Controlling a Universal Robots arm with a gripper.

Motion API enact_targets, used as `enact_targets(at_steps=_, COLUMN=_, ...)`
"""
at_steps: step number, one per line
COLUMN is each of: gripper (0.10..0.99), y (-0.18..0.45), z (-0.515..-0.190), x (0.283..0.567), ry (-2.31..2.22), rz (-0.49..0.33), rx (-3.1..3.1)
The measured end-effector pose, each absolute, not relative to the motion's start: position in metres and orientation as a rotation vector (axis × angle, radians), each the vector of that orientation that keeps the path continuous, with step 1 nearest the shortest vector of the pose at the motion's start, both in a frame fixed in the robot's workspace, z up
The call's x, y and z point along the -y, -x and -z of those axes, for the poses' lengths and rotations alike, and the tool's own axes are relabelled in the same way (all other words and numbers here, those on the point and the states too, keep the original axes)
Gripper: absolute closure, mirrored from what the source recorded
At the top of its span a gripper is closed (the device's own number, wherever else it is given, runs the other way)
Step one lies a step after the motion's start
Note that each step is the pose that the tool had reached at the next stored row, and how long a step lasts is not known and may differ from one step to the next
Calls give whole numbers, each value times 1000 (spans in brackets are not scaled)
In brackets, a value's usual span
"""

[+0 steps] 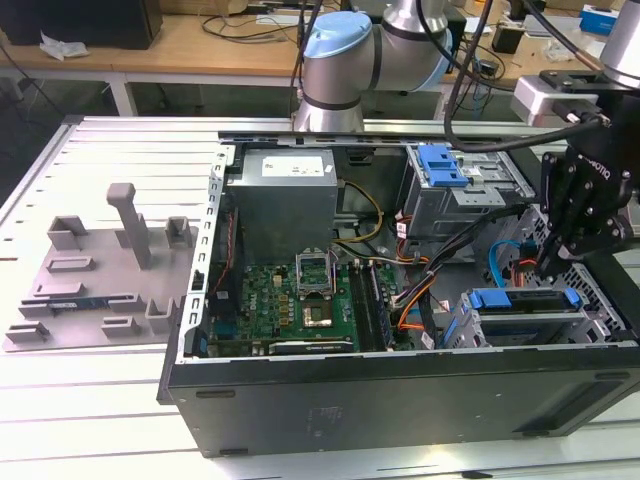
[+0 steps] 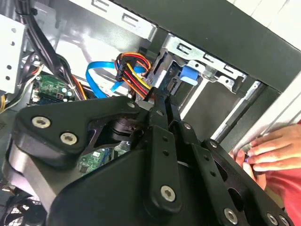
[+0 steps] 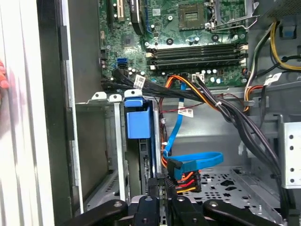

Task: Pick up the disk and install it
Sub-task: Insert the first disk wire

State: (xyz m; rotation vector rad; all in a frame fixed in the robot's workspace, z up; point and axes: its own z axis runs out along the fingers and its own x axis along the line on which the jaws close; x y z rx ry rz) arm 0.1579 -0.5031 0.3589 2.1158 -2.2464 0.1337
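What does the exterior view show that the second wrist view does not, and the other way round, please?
Exterior view, not the second wrist view: the grey plastic fixture beside the case, the power-supply box and the arm's blue-capped joint. Second wrist view, not the exterior view: a person's hand at the case's edge. Both: the gripper, the blue cable, the motherboard and the disk sitting in its bay by the gripper.

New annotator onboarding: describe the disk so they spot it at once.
Start at the open computer case and go to the drive cage in its near corner on the exterior view's right, below the gripper. The disk sits in it, a blue bracket along its edge; the smaller blue latch sits on the farther bay.
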Motion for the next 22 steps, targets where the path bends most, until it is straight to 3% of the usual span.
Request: enact_targets(at_steps=22, gripper=918, y=-170, z=-358, x=526, ry=-2173, rz=21, rx=2235)
